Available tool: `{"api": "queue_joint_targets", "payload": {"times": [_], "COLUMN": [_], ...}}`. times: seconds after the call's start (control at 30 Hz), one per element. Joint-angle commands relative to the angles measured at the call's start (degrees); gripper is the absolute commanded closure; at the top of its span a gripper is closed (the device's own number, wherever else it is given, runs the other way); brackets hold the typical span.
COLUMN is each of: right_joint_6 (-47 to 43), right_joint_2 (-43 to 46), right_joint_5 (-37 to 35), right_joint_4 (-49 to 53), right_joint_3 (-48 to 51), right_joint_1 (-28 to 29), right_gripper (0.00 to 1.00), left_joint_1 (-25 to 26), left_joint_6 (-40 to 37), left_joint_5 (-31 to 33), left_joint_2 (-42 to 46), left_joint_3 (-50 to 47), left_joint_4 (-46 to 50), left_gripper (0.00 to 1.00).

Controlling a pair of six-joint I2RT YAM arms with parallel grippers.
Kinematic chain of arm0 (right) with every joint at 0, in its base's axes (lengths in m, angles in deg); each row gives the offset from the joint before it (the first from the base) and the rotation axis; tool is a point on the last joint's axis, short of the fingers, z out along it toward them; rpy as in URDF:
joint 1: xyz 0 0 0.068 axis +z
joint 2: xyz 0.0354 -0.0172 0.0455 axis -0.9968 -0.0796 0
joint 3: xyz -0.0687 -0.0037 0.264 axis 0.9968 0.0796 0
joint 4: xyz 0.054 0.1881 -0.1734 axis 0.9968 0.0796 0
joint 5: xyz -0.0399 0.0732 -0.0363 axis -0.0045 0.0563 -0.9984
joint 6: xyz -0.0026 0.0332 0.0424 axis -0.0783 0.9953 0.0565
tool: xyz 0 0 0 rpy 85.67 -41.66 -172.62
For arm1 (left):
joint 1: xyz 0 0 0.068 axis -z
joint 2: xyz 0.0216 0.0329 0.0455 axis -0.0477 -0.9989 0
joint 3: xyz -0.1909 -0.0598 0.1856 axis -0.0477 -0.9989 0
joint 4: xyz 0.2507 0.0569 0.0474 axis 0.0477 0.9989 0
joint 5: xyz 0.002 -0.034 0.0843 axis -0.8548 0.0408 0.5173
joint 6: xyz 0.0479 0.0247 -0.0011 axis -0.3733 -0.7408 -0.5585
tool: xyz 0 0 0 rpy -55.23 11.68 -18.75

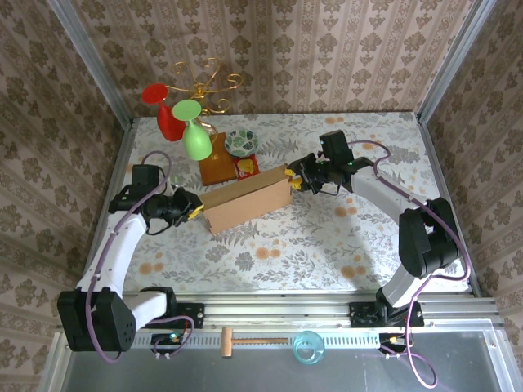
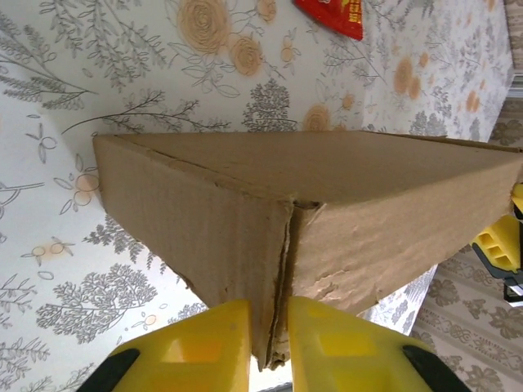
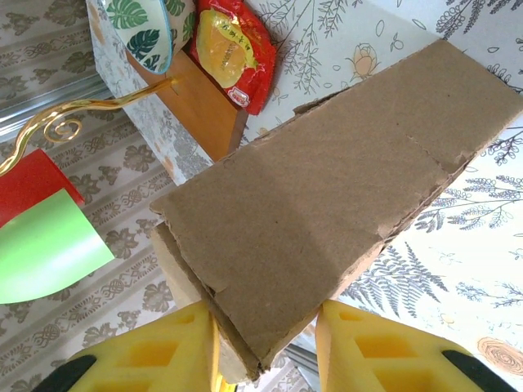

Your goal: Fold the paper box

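— Brown corrugated cardboard from above: one paper box (image 1: 245, 204), a long shallow block slanting across the middle of the flower-printed counter (image 1: 327, 237). Who has it?
— Two tools, one at each end. The left tool (image 1: 195, 213) is at its near-left end and the right tool (image 1: 292, 180) at its far-right end.
— Behind it?
— One square wooden base (image 1: 219, 169) and one curly gold wire stand (image 1: 204, 82). One glossy red goblet (image 1: 166, 110), one green goblet (image 1: 194, 135), one leaf-patterned bowl (image 1: 242, 143), one red packet (image 1: 246, 167).
— Left wrist?
— Two yellow pads (image 2: 204, 347) are clenched on the box's frayed corner seam, rough fluting showing.
— Right wrist?
— Two more yellow pads (image 3: 368, 343) pinch the ragged end flap between them.
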Motion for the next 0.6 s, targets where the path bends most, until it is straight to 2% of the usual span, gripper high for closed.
{"api": "queue_joint_targets", "payload": {"times": [0.0,0.2,0.57], "right_joint_6": [-2.1,-7.4,-19.0], "right_joint_2": [-1.2,0.7,8.2], "right_joint_5": [-1.3,-2.4,-3.5], "right_joint_4": [5.5,10.2,19.7], "right_joint_3": [1.4,2.3,7.7], "right_joint_1": [-0.5,-2.4,-11.8], "right_gripper": [0.69,0.71,0.70], "left_joint_1": [-0.4,1.8,14.6], "left_joint_6": [0.1,2.5,10.0], "left_joint_5": [1.0,0.0,3.7], "left_joint_2": [-0.1,0.8,0.8], "left_joint_3": [-2.7,-3.6,-4.1], "left_joint_4": [0.6,-1.1,-5.9], "left_gripper": [0.85,0.86,0.86]}}
